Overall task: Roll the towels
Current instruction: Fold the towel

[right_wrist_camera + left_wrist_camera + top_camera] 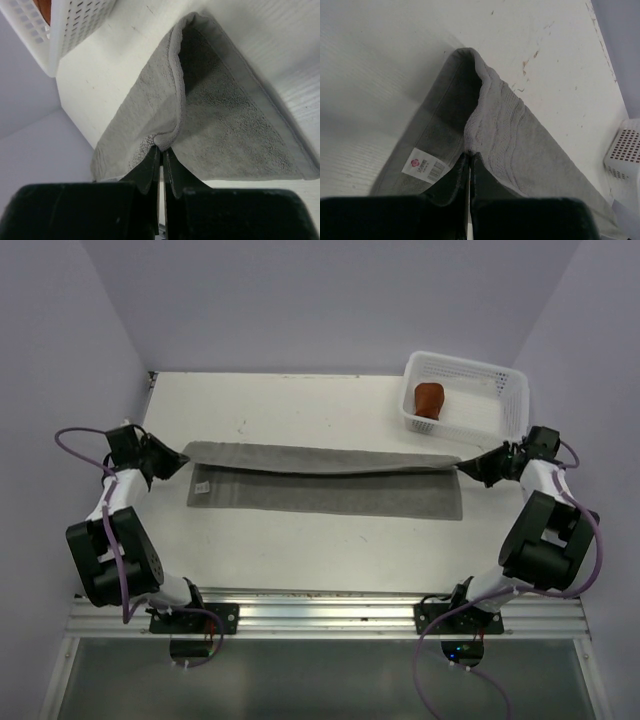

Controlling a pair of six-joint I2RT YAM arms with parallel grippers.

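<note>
**Position.** I have the grey towel (325,485) laid lengthways across the middle of the table (300,405), running left to right. Its near half lies flat. A second layer is raised over the far half and stretched between the two arms. A white label (202,486) shows on the flat layer near the left end. The rust-brown towel (430,399) sits rolled in the white basket (512,390) at the far right corner, well apart from the work.

**Tools.** The left gripper (183,462) has its jaws pressed together on the cloth at the left end. The right gripper (462,466) pinches the right end in the same way. In both wrist views the fingers meet on a thin fold of towel edge, with no gap showing between them.

**Handling, as I judge it.**
- The cloth is soft terry, light and limp. It has no stiffness of its own and sags wherever it is unsupported.
- It is not fragile, so a firm pinch should do no harm.
- The pile looks grippy rather than slippery. I expect the layers to cling to each other and drag on the table.

**Where to take hold.** I would hold at the hemmed edge close to each end, where the cloth is thicker and gives a surer bite. I would keep the span between the two arms taut so the layers land square.
</note>
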